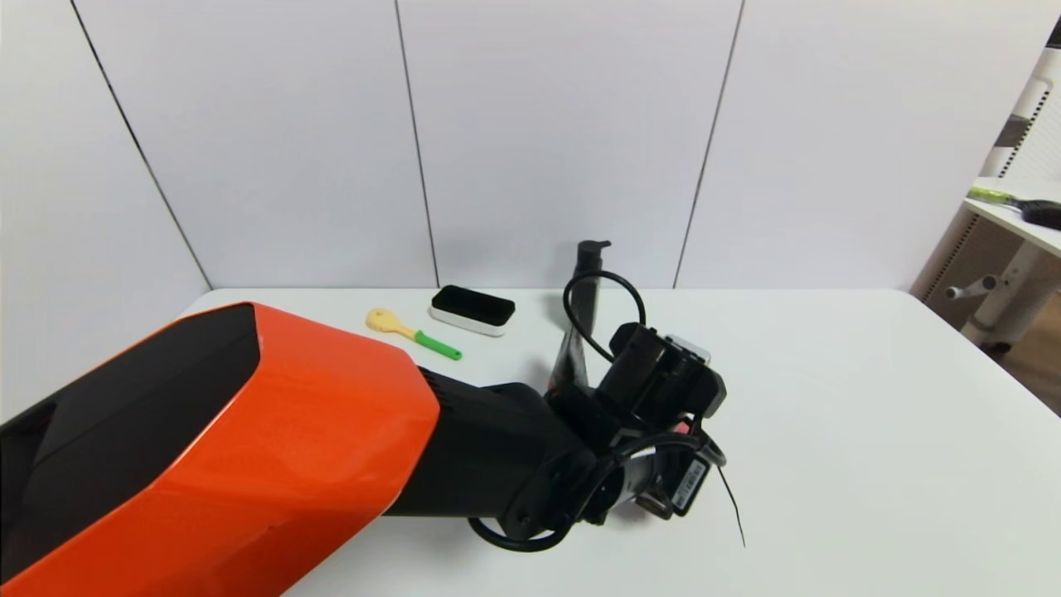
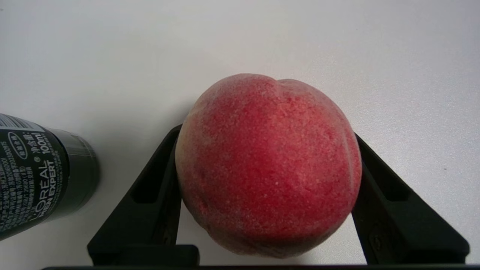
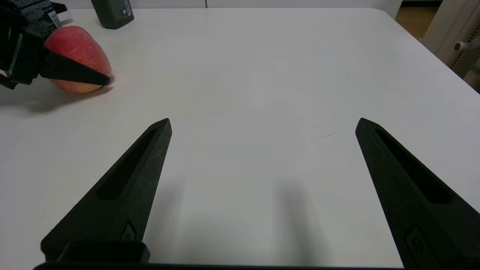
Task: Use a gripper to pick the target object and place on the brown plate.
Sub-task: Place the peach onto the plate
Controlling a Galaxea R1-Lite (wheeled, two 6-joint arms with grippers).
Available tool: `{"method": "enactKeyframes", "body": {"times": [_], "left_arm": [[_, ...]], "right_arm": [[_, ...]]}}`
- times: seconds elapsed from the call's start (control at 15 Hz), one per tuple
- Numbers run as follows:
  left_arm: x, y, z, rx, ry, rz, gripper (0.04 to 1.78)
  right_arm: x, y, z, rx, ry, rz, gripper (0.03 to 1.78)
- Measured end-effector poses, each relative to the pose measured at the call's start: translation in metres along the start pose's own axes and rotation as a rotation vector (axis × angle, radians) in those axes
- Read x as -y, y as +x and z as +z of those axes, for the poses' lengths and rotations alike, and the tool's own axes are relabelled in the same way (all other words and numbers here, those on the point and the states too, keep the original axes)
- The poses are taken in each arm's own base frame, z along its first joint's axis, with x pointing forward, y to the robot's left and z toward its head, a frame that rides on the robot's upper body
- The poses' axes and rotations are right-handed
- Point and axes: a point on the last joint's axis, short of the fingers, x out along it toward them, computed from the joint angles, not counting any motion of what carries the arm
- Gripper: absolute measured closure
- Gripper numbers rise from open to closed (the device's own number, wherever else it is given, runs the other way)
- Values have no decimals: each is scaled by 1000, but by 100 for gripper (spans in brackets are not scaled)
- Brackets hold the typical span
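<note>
The red-pink peach (image 2: 268, 165) sits on the white table (image 2: 262, 37) between the two black fingers of my left gripper (image 2: 267, 133), which touch it on both sides. In the head view only a pink sliver of the peach (image 1: 680, 429) shows under the left wrist (image 1: 663, 390). The right wrist view shows the peach (image 3: 77, 52) resting on the table, with a left gripper finger (image 3: 75, 73) along its side. My right gripper (image 3: 262, 122) is open and empty over bare table, to the right of the peach. The brown plate is out of view.
A black tube (image 1: 580, 332) stands just behind the left gripper, close beside the peach in the left wrist view (image 2: 37, 176). A black-and-white block (image 1: 472, 309) and a yellow-green toy key (image 1: 412, 333) lie at the back left. A side table (image 1: 1019, 207) stands far right.
</note>
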Motion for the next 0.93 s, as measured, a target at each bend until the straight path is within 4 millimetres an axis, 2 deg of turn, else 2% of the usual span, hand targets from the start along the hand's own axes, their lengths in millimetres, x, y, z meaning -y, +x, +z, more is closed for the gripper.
{"method": "enactKeyframes", "body": {"times": [0.27,0.47,0.6,0.73,0.93], "left_arm": [[1,0,6,62,-5,-8,61],[0,-15,21,125,12,-16,61],[-2,-37,37,184,28,-20,61],[-13,-68,57,258,48,-3,61],[-51,-135,83,329,73,86,61]], "right_arm": [[0,0,0,0,0,1,12],[0,0,0,0,0,1,12],[0,0,0,0,0,1,12],[0,0,0,0,0,0,12],[0,0,0,0,0,0,12]]}}
